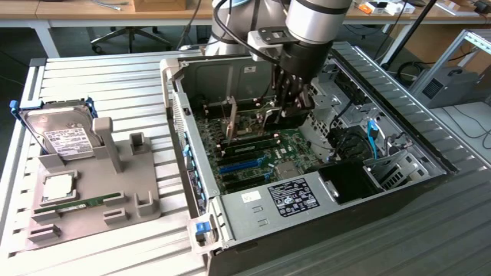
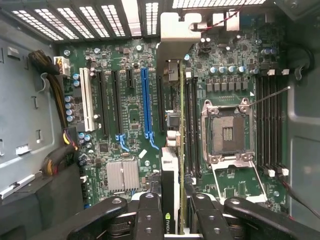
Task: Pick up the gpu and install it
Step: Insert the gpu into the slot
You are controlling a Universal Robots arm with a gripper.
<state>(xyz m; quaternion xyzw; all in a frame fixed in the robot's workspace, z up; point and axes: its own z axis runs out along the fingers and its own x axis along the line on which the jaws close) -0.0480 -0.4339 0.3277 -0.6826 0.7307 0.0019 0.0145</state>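
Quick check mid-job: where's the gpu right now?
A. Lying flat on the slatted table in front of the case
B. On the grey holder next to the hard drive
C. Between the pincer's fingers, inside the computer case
C: in the wrist view the gpu stands edge-on between the fingers of the pincer, over the motherboard inside the computer case.
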